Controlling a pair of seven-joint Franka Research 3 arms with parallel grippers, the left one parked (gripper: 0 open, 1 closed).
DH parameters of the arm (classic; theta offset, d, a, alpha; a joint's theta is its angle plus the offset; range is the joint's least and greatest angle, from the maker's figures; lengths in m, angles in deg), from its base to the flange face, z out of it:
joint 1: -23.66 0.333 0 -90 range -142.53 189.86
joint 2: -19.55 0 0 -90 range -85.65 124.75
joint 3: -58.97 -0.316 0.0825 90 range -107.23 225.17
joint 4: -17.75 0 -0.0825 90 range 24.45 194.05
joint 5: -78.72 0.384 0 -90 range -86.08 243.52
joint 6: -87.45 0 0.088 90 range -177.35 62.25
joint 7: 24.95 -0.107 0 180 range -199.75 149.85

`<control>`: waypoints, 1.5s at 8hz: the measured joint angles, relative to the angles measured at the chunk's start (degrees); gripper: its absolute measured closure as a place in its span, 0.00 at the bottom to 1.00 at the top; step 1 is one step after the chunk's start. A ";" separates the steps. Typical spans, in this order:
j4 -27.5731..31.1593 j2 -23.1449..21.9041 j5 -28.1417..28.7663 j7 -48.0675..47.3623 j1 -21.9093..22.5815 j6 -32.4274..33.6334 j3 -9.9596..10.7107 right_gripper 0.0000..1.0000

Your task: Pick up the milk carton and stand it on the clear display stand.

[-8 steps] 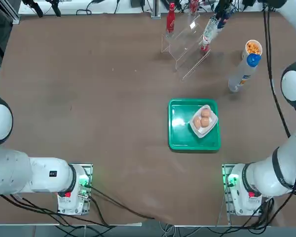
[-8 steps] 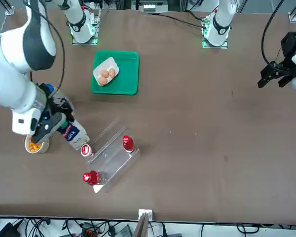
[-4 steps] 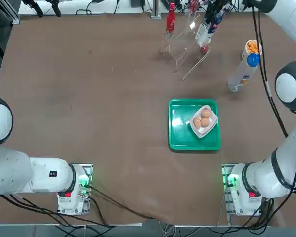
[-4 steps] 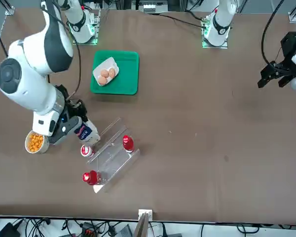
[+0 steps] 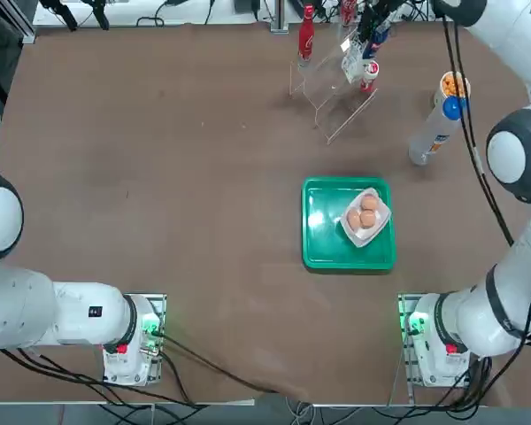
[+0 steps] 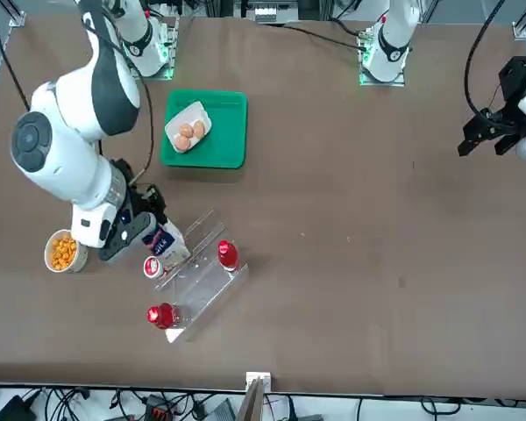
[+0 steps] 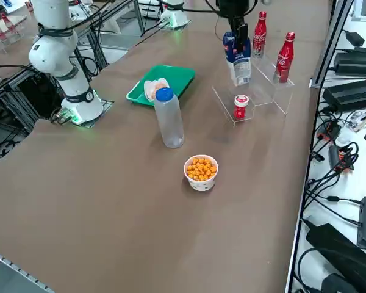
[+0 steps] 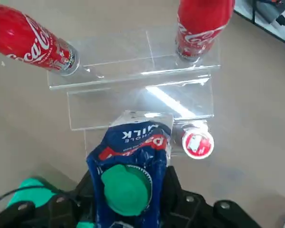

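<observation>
Two red cola bottles stand on the upper tier at the back of the clear display stand, and a small red can sits on its lowest step, just beside the spot under the carton. A tall white bottle with a blue cap stands on the brown table near the stand, with a paper cup of orange snacks close by. A green tray holding a white dish of three eggs lies well apart, nearer the arm bases.

The right gripper is over the stand, its two fingers closed only as far as the carton's width, gripping the dark blue upper part of the milk carton from both sides. The carton hangs roughly upright, teal-green cap uppermost, with its white base low over the middle step of the stand, next to the red can. Whether the base touches the acrylic cannot be told. In the front view the gripper body hides most of the carton.
</observation>
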State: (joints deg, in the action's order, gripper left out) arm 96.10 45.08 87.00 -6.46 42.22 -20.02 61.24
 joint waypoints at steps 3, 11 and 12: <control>-0.06 2.49 0.00 1.22 0.94 -3.01 0.00 0.39; -0.14 4.89 -0.01 2.27 3.22 -7.73 0.01 0.36; -0.14 5.02 -0.01 2.28 3.26 -8.09 0.01 0.28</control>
State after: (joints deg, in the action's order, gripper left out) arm 95.96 50.10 86.99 -4.18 45.48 -28.11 61.26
